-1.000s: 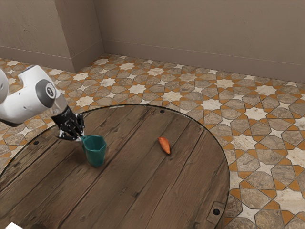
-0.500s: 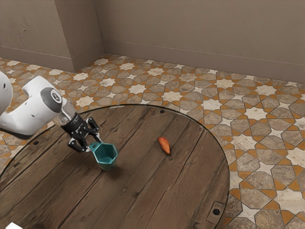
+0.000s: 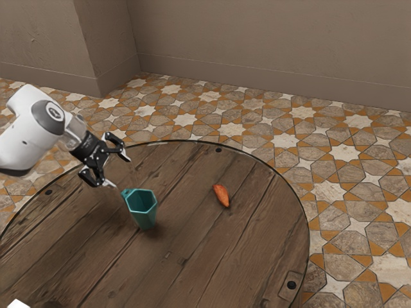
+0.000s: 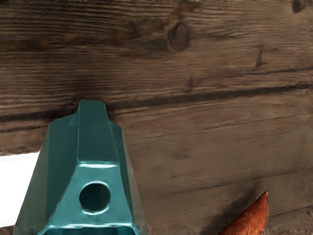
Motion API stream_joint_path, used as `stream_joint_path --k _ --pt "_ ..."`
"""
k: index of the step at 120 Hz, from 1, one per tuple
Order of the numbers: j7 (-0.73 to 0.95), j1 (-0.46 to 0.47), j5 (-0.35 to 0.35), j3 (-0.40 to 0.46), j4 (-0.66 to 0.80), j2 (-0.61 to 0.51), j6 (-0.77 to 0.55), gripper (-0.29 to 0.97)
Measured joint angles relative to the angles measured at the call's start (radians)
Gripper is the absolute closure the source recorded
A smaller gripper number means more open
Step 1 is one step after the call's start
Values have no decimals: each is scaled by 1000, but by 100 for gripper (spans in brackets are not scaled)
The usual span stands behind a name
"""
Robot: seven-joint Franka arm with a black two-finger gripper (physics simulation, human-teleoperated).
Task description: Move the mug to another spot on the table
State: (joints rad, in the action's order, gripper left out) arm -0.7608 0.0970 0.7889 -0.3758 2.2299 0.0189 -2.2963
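**Table**: round, dark wooden planks. It carries everything you need to track.

**Mug**: teal, with faceted walls that narrow toward the base. It stands on the table at the exterior view's left of centre, near the claw but clear of it.
- Orientation: upright, mouth up, so you can take its long axis as vertical.
- Handle: your wrist view shows the mug with its handle and the handle's round hole square on. The handle therefore points back toward the claw, at the exterior view's left.

**Claw**: black, two fingers spread wide apart with nothing between them. It hangs above the table just up and to the exterior view's left of the mug, not touching it.

**Orange thing**: small, tapered and carrot-like. It lies flat on the table well apart from the mug, at the exterior view's right of it. Its tip also shows in your wrist view, beyond the mug.

**Floor and wall**: patterned tiles around the table, with a plain wall behind.

**Task status**: nothing holds the mug, and it rests steady on the wood.
- Whether this is already its new spot probably cannot be settled from what you have here.
- If it is, the carrying is done and you only need to clear the arm.
- If it is not, the grasp, lift and set-down all remain.
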Motion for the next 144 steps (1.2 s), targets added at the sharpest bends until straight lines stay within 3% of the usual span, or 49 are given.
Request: stream_joint_path --k 8,18,38,49,63,85,99,127,144 --pt "5 -5 -36 -1 -5 -32 -1 3" --pt "9 -14 -132 -2 -51 -40 12 2" --pt "24 -40 -501 1 -315 5 168 1" --pt "57 -86 -702 57 -445 11 273 0" --pt "97 -98 -846 126 -519 23 363 0" --pt "146 39 -917 179 -759 19 538 0" --pt "170 98 -926 179 -798 39 623 0" --pt "208 -28 -917 170 -803 43 699 0" --pt "224 -24 -916 170 -803 43 717 0"
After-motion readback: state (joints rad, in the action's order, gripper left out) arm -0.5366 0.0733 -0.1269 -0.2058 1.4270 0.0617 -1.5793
